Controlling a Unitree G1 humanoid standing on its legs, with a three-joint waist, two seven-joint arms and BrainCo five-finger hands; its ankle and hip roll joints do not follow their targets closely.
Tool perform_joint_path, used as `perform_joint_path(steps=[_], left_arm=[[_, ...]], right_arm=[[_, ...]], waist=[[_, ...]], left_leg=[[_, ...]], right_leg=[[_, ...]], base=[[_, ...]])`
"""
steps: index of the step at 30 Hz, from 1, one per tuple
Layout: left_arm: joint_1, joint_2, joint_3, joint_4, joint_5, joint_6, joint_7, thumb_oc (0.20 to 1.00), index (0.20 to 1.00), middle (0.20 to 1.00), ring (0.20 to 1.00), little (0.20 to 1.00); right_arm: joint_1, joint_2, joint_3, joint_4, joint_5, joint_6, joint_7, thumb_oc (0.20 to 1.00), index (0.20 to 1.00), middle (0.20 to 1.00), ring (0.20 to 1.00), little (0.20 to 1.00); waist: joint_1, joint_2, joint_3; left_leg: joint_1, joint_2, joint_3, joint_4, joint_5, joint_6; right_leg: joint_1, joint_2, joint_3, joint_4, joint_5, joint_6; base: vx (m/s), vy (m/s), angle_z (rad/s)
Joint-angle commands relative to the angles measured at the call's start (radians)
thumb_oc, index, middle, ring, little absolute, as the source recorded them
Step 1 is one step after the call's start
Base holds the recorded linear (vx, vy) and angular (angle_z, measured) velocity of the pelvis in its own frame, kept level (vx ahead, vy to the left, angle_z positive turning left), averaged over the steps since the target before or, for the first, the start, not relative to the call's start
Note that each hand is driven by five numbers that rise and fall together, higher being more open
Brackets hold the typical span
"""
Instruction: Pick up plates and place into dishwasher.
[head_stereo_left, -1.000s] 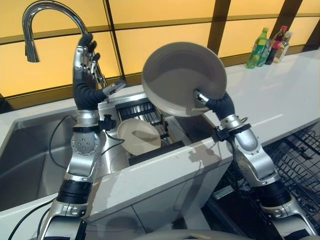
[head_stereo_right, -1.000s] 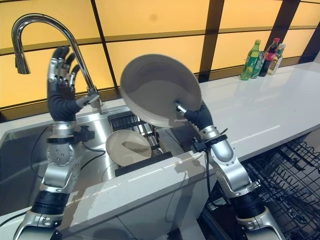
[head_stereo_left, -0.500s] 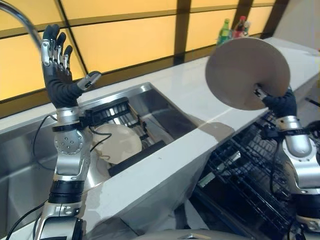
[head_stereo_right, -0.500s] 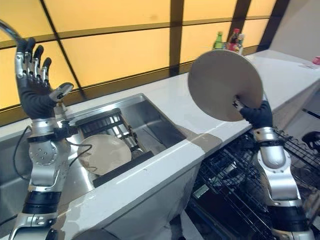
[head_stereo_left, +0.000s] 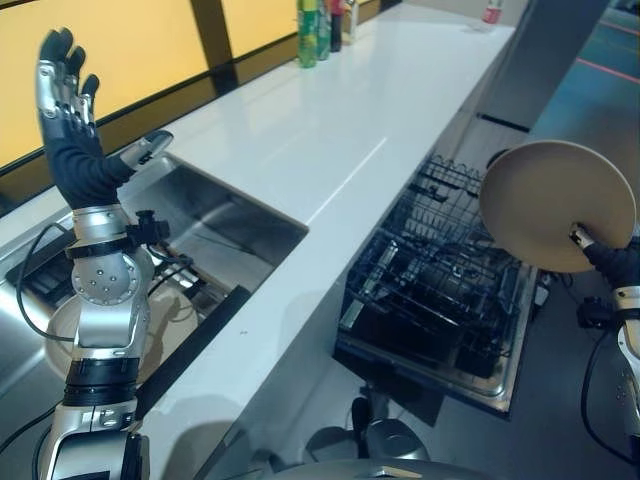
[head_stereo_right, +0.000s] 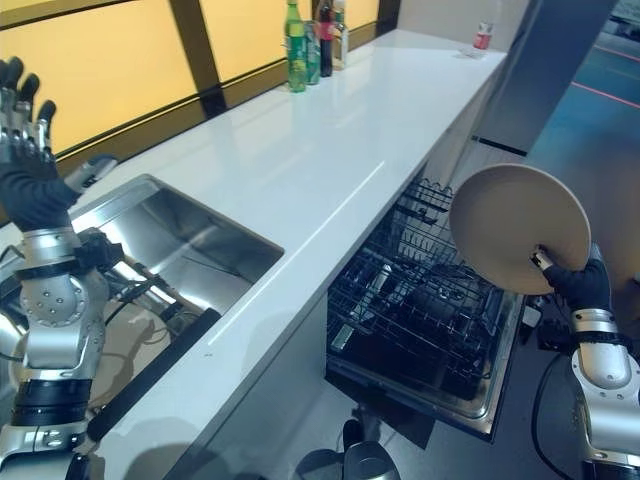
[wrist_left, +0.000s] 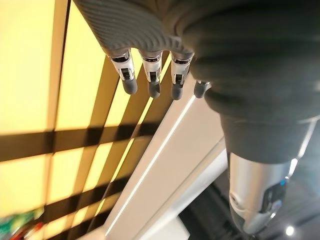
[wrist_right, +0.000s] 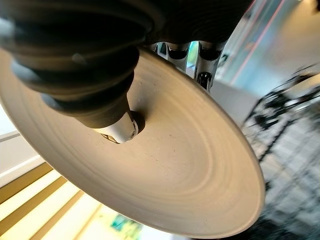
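Note:
My right hand (head_stereo_left: 612, 264) is shut on the rim of a beige plate (head_stereo_left: 548, 200), holding it upright over the right side of the dishwasher's pulled-out black wire rack (head_stereo_left: 440, 290). In the right wrist view the thumb (wrist_right: 117, 129) presses on the plate (wrist_right: 190, 170) and the fingers (wrist_right: 204, 77) reach behind it. Another pale plate (head_stereo_left: 60, 335) lies in the steel sink (head_stereo_left: 215, 225) at the lower left, partly behind my left arm. My left hand (head_stereo_left: 70, 130) is raised above the sink, open with its fingers (wrist_left: 150, 80) straight.
A long white counter (head_stereo_left: 340, 130) runs from the sink to the far end, with several bottles (head_stereo_left: 318, 20) at the back. The open dishwasher rack juts out under the counter's front edge. Grey floor (head_stereo_left: 570, 420) lies to its right.
The camera has swung right, so the sink slid left and the dishwasher rack came into full view. My right hand has carried the plate rightward and lower, over the rack. The left hand stays raised.

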Motion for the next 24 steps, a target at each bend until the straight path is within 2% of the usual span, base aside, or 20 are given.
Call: perform_joint_path(steps=[1,5,9,13,16,19,24], left_arm=[[-0.032,0.079,0.029,0.012,0.022,-0.047,0.008,1.000,1.000,1.000,1.000,1.000],[-0.036,0.076,0.017,0.030,0.044,-0.065,0.035,1.000,1.000,1.000,1.000,1.000],[-0.029,0.044,0.004,0.029,0.051,-0.065,0.043,1.000,1.000,1.000,1.000,1.000],[0.009,0.015,0.006,0.020,0.058,-0.061,0.010,1.000,1.000,1.000,1.000,1.000],[0.028,0.014,0.014,0.027,0.056,-0.060,-0.001,1.000,1.000,1.000,1.000,1.000],[0.046,0.021,0.033,0.033,0.036,-0.056,0.002,1.000,1.000,1.000,1.000,1.000],[0.067,0.036,0.045,0.033,0.016,-0.060,-0.009,1.000,1.000,1.000,1.000,1.000]], right_arm=[[-0.024,-0.057,-0.027,-0.013,-0.010,-0.054,-0.013,0.200,0.200,0.200,0.200,0.200],[-0.018,-0.059,-0.009,0.013,0.016,-0.037,0.013,0.200,0.200,0.200,0.200,0.200],[-0.046,-0.054,0.032,0.028,0.003,-0.019,0.058,0.200,0.200,0.200,0.200,0.200],[-0.067,-0.061,0.064,0.030,-0.024,0.010,0.086,0.200,0.200,0.200,0.200,0.200],[-0.086,-0.069,0.085,0.051,-0.044,0.017,0.096,0.200,0.200,0.200,0.200,0.200],[-0.092,-0.080,0.106,0.074,-0.132,0.021,0.120,0.200,0.200,0.200,0.200,0.200],[-0.091,-0.106,0.155,0.116,-0.197,0.061,0.175,0.200,0.200,0.200,0.200,0.200]], waist=[[0.022,-0.023,-0.065],[0.048,-0.031,-0.060],[0.062,-0.014,-0.050],[0.076,-0.004,-0.046],[0.085,0.004,-0.039],[0.094,0.014,-0.031],[0.100,0.027,-0.019]], left_leg=[[-0.166,0.029,-0.069,0.125,0.013,0.067],[-0.208,0.054,-0.114,0.171,0.021,0.038],[-0.217,0.074,-0.145,0.178,0.034,0.016],[-0.224,0.091,-0.152,0.173,0.051,0.000],[-0.243,0.102,-0.160,0.181,0.062,-0.012],[-0.260,0.110,-0.170,0.183,0.074,-0.022],[-0.269,0.112,-0.179,0.174,0.090,-0.031]], right_leg=[[0.047,-0.068,0.000,0.226,-0.186,0.072],[0.126,-0.050,-0.012,0.132,-0.217,0.035],[0.159,-0.020,-0.015,0.108,-0.233,0.009],[0.174,-0.005,-0.023,0.091,-0.238,-0.008],[0.168,-0.001,-0.029,0.096,-0.243,-0.015],[0.150,0.002,-0.039,0.115,-0.253,-0.020],[0.131,-0.006,-0.052,0.129,-0.255,-0.019]], base=[[-0.10,-0.273,-0.21],[-0.07,-0.213,0.01],[0.00,-0.119,-0.10],[0.03,-0.060,0.08],[0.01,-0.005,-0.01],[0.01,0.005,0.02],[0.02,0.020,0.09]])
